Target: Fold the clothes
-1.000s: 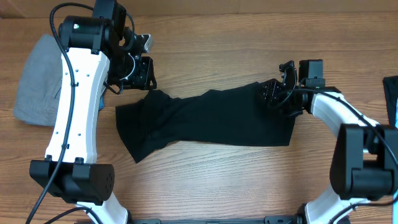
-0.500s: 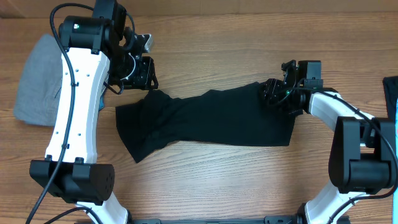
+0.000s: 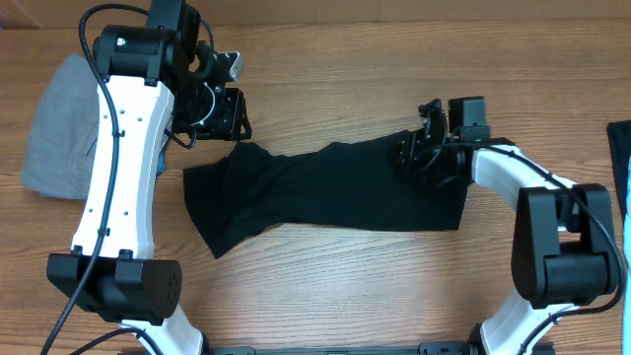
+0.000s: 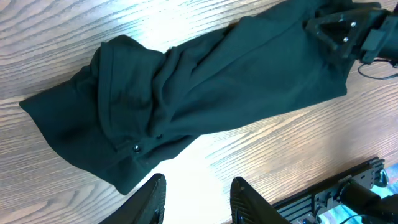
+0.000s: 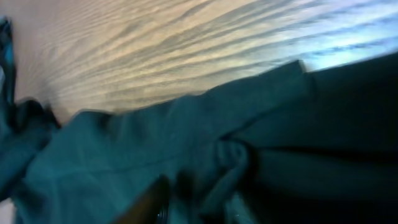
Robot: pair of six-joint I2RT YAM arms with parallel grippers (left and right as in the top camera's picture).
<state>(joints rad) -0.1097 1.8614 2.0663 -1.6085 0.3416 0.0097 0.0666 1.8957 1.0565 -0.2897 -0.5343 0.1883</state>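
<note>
The clothes (image 3: pixel 325 192), a black garment, lie stretched left to right across the middle of the wooden table, with the left end bunched. My left gripper (image 3: pixel 235 126) hovers just beyond the garment's upper left corner. In the left wrist view it (image 4: pixel 196 202) is open over bare wood, with the clothes (image 4: pixel 217 81) lying ahead of it. My right gripper (image 3: pixel 409 156) sits on the garment's upper right end. The blurred right wrview view shows it (image 5: pixel 196 205) closing on a raised fold of the clothes (image 5: pixel 124 143).
Light grey folded trousers (image 3: pixel 59 128) lie at the far left, beside the left arm. A dark item with a blue edge (image 3: pixel 619 148) lies at the right border. A black rail (image 4: pixel 348 186) runs along the table's near edge.
My right gripper has moved left onto the garment's right end and is closing on a fold there. The left arm and the rest of the garment have stayed put.
</note>
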